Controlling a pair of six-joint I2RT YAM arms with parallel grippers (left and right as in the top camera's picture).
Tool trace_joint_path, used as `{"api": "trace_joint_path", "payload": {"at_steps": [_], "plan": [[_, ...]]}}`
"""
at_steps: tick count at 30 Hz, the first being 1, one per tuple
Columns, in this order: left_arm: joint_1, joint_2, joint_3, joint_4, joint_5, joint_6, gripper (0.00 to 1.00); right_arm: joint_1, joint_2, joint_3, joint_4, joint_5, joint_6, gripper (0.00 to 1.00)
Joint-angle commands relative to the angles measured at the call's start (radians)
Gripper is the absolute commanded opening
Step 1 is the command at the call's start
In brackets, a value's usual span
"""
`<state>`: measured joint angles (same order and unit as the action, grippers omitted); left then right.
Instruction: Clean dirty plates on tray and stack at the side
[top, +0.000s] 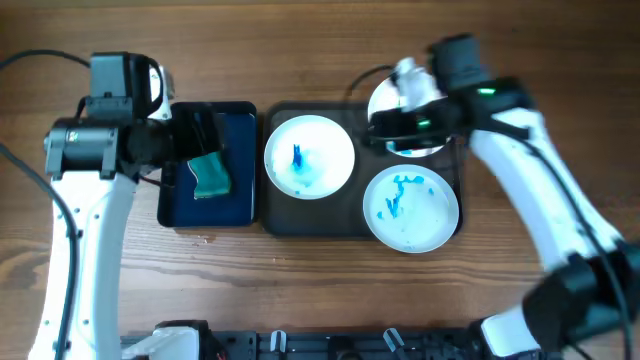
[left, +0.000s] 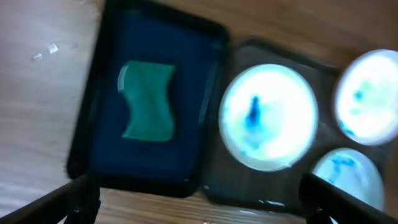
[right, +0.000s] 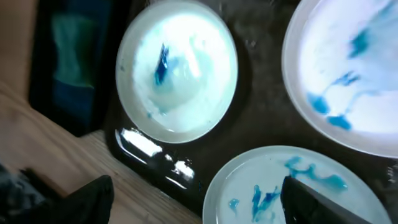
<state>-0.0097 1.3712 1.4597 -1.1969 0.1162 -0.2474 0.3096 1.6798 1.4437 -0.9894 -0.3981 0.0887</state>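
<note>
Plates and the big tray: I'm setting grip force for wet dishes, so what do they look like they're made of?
The plates look like glossy white ceramic or hard plastic: they are smooth, with a sheen around the blue smears, but the pictures cannot settle which. The tray looks like moulded dark plastic with a shiny finish, going by the bright reflection on its rounded rim.

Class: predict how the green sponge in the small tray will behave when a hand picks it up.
The sponge probably squashes under a grip: its waisted outline suggests soft foam. It is likely light for its size, as foam usually is. Lying flat in the small tray, it seems unlikely to roll.
</note>
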Motion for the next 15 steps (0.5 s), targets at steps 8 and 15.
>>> {"api": "trace_joint_path", "payload": {"at_steps": [8, 15], "plan": [[0.008, 0.103, 0.017, 0.006, -0.226, -0.146, 1.00, 0.164, 0.292, 0.037, 0.112, 0.267, 0.098, 0.48], [0.008, 0.156, 0.017, 0.019, -0.226, -0.165, 1.00, 0.164, 0.354, 0.036, 0.201, 0.271, 0.086, 0.46]]}}
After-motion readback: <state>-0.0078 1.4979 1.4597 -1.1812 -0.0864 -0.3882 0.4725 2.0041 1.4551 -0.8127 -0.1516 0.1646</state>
